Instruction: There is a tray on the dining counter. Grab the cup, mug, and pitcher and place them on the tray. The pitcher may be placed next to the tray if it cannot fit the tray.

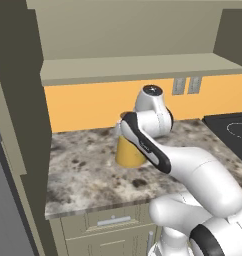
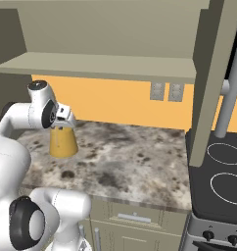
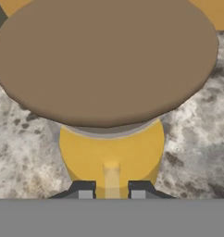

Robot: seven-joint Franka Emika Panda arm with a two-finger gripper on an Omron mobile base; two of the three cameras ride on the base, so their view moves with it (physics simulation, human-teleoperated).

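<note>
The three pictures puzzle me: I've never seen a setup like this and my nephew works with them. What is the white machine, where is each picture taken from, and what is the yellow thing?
The white machine is a robot arm in a computer-drawn kitchen. Two pictures come from cameras behind it, one to its left and one to its right. The third looks down from its hand. The yellow thing is the pitcher, a clear cone of orange-yellow liquid under a round brown lid, standing on the speckled counter. The gripper sits just above it, its two dark fingertips close together. Whether it grips the pitcher I cannot tell. A stove stands to the right.
</note>
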